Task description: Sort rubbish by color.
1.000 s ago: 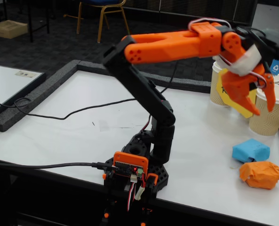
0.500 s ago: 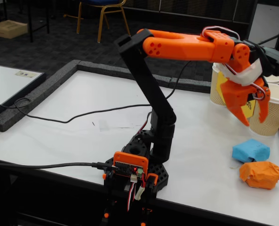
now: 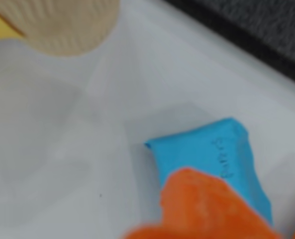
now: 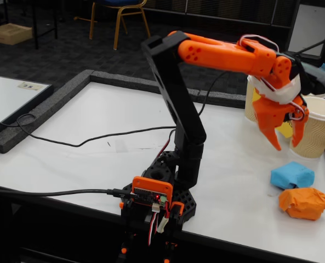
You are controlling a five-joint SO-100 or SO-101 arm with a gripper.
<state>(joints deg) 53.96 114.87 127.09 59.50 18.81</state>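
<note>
Two paper lumps, blue lump and orange lump, touch on the table below the empty gripper, jaws parted; its blurred orange finger hides part of blue.

Blue lump lying on the white table, boxy and creased, faint writing visible on top in the wrist view. Orange lump just beside it, nearer the table edge, crumpled, flat-lying.
</note>
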